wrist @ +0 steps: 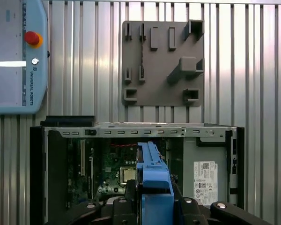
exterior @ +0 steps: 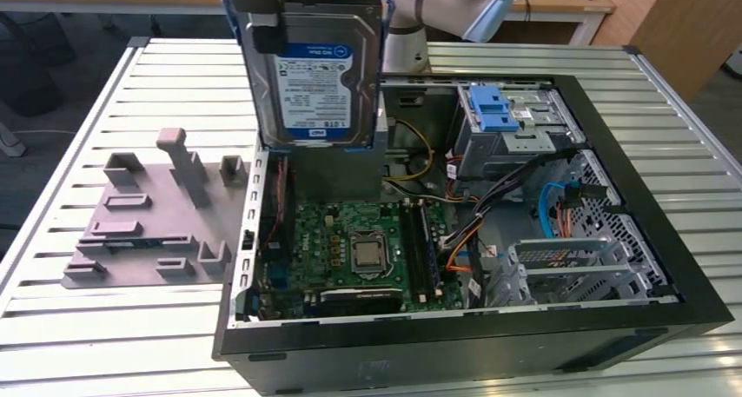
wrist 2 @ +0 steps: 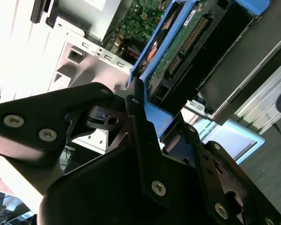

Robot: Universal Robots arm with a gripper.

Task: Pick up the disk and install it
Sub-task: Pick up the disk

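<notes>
In the exterior view the disk [exterior: 315,76] hangs upright, label facing the camera, at about twelve o'clock from the motherboard [exterior: 347,232] and above the open computer case [exterior: 649,241]; the drive cage [exterior: 499,110] sits toward two o'clock, and the grey fixture plate [exterior: 139,232] lies at nine o'clock on the slatted table [exterior: 93,327]; in the second wrist view the gripper [wrist 2: 160,123] is pinched onto the disk's blue carrier frame, one finger on each side; the disk looks dense and rigid, heavy for its size, so a firm grip on the long frame edges suits it; its bare circuit board and connector pins seem fragile and best left untouched; the smooth plastic frame may flex or slip slightly.
</notes>
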